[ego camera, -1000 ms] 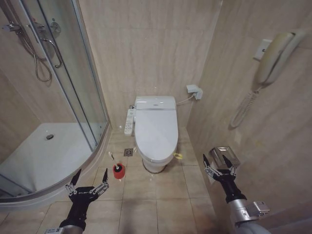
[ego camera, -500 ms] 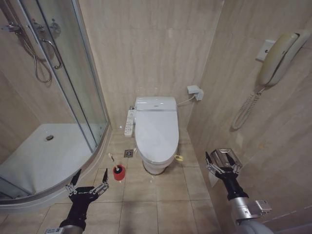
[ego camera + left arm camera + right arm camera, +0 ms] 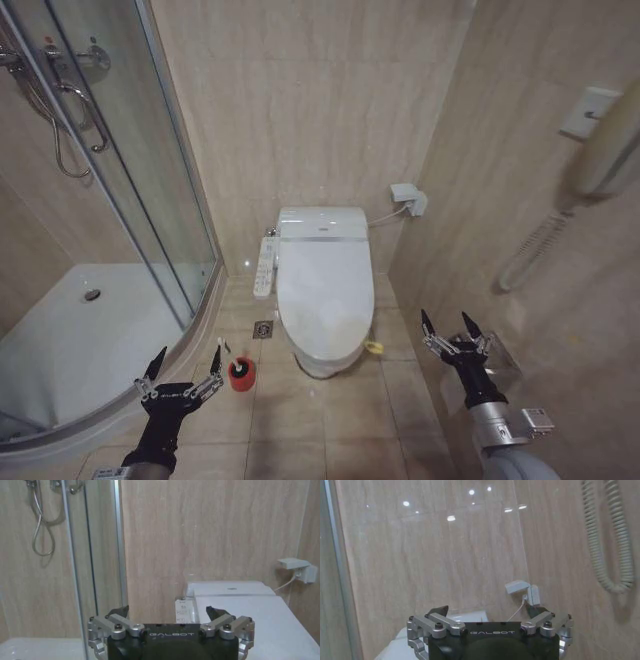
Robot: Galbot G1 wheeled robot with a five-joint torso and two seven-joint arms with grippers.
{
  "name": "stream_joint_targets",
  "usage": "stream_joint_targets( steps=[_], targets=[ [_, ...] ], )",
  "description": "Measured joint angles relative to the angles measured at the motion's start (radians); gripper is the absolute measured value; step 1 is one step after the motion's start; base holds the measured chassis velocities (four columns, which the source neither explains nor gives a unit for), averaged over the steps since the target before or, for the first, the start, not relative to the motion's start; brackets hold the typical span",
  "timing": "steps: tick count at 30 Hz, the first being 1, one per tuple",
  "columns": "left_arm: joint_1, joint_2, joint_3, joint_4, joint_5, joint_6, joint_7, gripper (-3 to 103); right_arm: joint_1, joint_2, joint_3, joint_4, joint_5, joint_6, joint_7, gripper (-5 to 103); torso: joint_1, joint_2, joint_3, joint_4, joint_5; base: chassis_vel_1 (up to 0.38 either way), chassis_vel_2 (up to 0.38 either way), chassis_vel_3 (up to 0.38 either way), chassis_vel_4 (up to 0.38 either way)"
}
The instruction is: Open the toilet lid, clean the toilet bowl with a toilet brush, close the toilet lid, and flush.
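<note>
— Lid (image 3: 322,290) is down on the toilet against the back wall, well ahead of both arms. Where do I stand?

— Left gripper (image 3: 181,375) hangs wide open and empty near the brush (image 3: 224,352) in its red holder (image 3: 240,374). Right gripper (image 3: 456,334) is spread and empty by the right wall.

— I'd go for the strap (image 3: 373,347), though it's small from here. Hook it and lift slowly.

The toilet brush (image 3: 238,368) stands left of the toilet bowl (image 3: 322,362).
</note>
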Motion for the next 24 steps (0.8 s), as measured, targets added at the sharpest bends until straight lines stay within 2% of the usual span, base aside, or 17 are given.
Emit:
stream_joint_targets(
  steps=[16, 24],
  targets=[
    [0.0, 0.0, 0.0, 0.0, 0.0, 0.0, 0.0, 100, 0.018, -0.001, -0.004, -0.02, -0.002, 0.01, 0.013, 100, -0.002, 0.001, -0.001, -0.0002, 0.0002, -0.022, 0.029, 0.014, -0.018],
    [0.0, 0.0, 0.0, 0.0, 0.0, 0.0, 0.0, 100, 0.037, -0.007, 0.001, -0.038, -0.043, 0.03, 0.043, 100, 0.0, 0.0, 0.0, 0.0003, 0.0002, -0.136, 0.147, 0.155, -0.148]
  ],
)
